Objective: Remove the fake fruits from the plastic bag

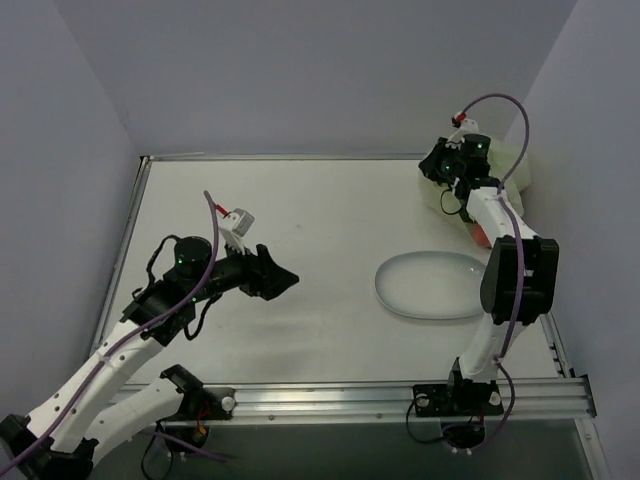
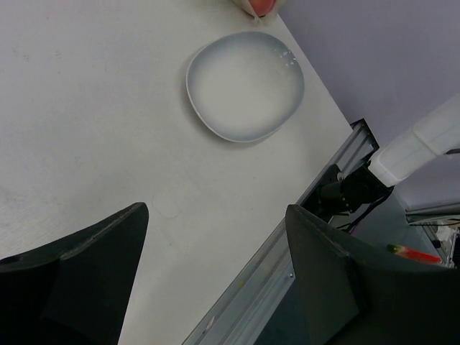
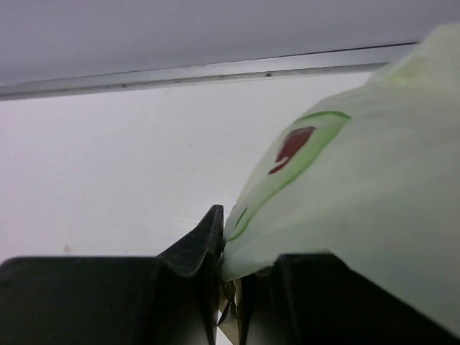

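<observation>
The plastic bag (image 1: 508, 165) is pale yellow-green and lies at the far right corner of the table. In the right wrist view the plastic bag (image 3: 359, 194) shows an avocado print. My right gripper (image 1: 447, 172) is shut on the bag's edge (image 3: 231, 267). A bit of red-orange fruit (image 1: 481, 235) shows beside the right arm, and it also shows at the top edge of the left wrist view (image 2: 260, 6). The other fruits are hidden. My left gripper (image 1: 280, 278) is open and empty above the table's left-middle part (image 2: 215, 215).
An oval pale grey plate (image 1: 432, 285) lies on the table's right half, in front of the bag; it also shows in the left wrist view (image 2: 246, 85). The table's metal front rail (image 1: 400, 398) runs along the near edge. Walls close the back and sides.
</observation>
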`<action>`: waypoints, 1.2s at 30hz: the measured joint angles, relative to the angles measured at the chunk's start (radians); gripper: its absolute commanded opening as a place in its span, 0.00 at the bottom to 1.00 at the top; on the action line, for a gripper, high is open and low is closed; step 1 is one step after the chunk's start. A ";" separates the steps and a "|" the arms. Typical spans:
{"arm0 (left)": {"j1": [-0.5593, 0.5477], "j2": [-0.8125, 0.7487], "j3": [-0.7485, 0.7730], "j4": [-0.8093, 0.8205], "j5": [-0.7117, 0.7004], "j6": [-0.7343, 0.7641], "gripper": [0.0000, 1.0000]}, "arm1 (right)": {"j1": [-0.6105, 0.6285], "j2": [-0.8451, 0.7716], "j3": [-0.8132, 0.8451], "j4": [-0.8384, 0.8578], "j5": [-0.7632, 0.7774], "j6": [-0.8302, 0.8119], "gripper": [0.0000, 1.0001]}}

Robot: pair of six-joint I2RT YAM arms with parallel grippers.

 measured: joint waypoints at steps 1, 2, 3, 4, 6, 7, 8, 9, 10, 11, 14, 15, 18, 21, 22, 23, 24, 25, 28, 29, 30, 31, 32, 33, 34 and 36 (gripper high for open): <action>-0.012 0.023 0.002 0.022 -0.011 -0.010 0.77 | 0.022 0.012 0.017 -0.008 -0.016 -0.009 0.04; -0.032 0.057 0.004 0.053 -0.033 -0.024 0.79 | 0.038 0.022 0.031 -0.013 -0.034 -0.017 0.04; -0.056 0.091 0.006 0.095 -0.065 -0.035 0.80 | 0.049 0.030 0.040 -0.021 -0.052 -0.022 0.02; -0.086 0.137 0.010 0.119 -0.088 -0.042 0.80 | 0.056 0.035 0.048 -0.028 -0.069 -0.025 0.01; -0.145 0.241 0.034 0.175 -0.152 -0.046 0.82 | 0.064 0.050 0.079 -0.054 -0.105 -0.029 0.00; -0.169 0.304 0.053 0.207 -0.180 -0.045 0.83 | 0.073 0.060 0.099 -0.064 -0.120 -0.031 0.00; -0.190 0.366 0.074 0.238 -0.207 -0.045 0.84 | 0.076 0.070 0.124 -0.077 -0.130 -0.035 0.00; -0.210 0.424 0.089 0.276 -0.232 -0.044 0.86 | 0.083 0.084 0.154 -0.090 -0.141 -0.041 0.00; -0.222 0.473 0.100 0.304 -0.254 -0.043 0.87 | 0.095 0.099 0.187 -0.106 -0.150 -0.048 0.00; -0.231 0.515 0.109 0.325 -0.277 -0.042 0.88 | 0.109 0.114 0.220 -0.120 -0.159 -0.053 0.00; -0.239 0.605 0.147 0.352 -0.348 -0.018 0.92 | 0.175 0.162 0.324 -0.154 -0.194 -0.067 0.00; -0.239 0.623 0.164 0.358 -0.367 -0.008 0.93 | 0.198 0.178 0.355 -0.163 -0.206 -0.070 0.00; -0.239 0.661 0.221 0.391 -0.415 0.024 0.97 | 0.253 0.216 0.420 -0.176 -0.248 -0.077 0.00; -0.239 0.700 0.289 0.423 -0.455 0.058 0.97 | 0.296 0.226 0.423 -0.189 -0.279 -0.082 0.15; -0.238 0.719 0.313 0.434 -0.464 0.070 0.96 | 0.301 0.221 0.410 -0.192 -0.278 -0.083 0.27; -0.235 0.739 0.335 0.446 -0.474 0.082 0.94 | 0.303 0.210 0.387 -0.192 -0.268 -0.089 0.57; -0.232 0.764 0.359 0.461 -0.481 0.092 0.94 | 0.301 0.194 0.354 -0.192 -0.251 -0.089 0.70; -0.227 0.785 0.375 0.468 -0.484 0.101 0.94 | 0.297 0.173 0.314 -0.196 -0.232 -0.094 0.78; -0.206 0.853 0.417 0.479 -0.486 0.118 0.94 | 0.277 0.103 0.201 -0.212 -0.150 -0.103 0.92; -0.197 0.876 0.432 0.479 -0.486 0.125 0.94 | 0.269 0.076 0.165 -0.216 -0.124 -0.103 0.92; -0.189 0.899 0.447 0.478 -0.489 0.130 0.94 | 0.264 0.044 0.133 -0.222 -0.097 -0.103 0.92; -0.183 0.921 0.460 0.478 -0.494 0.134 0.94 | 0.259 0.011 0.104 -0.225 -0.073 -0.102 0.92; -0.177 0.940 0.471 0.477 -0.499 0.137 0.94 | 0.253 -0.031 0.072 -0.226 -0.046 -0.098 0.92; -0.171 0.955 0.481 0.475 -0.503 0.140 0.94 | 0.248 -0.068 0.052 -0.226 -0.023 -0.092 0.92; -0.166 0.968 0.488 0.472 -0.509 0.145 0.94 | 0.246 -0.106 0.031 -0.223 -0.002 -0.081 0.91; -0.156 0.985 0.502 0.465 -0.517 0.156 0.94 | 0.246 -0.193 -0.011 -0.217 0.031 -0.061 0.89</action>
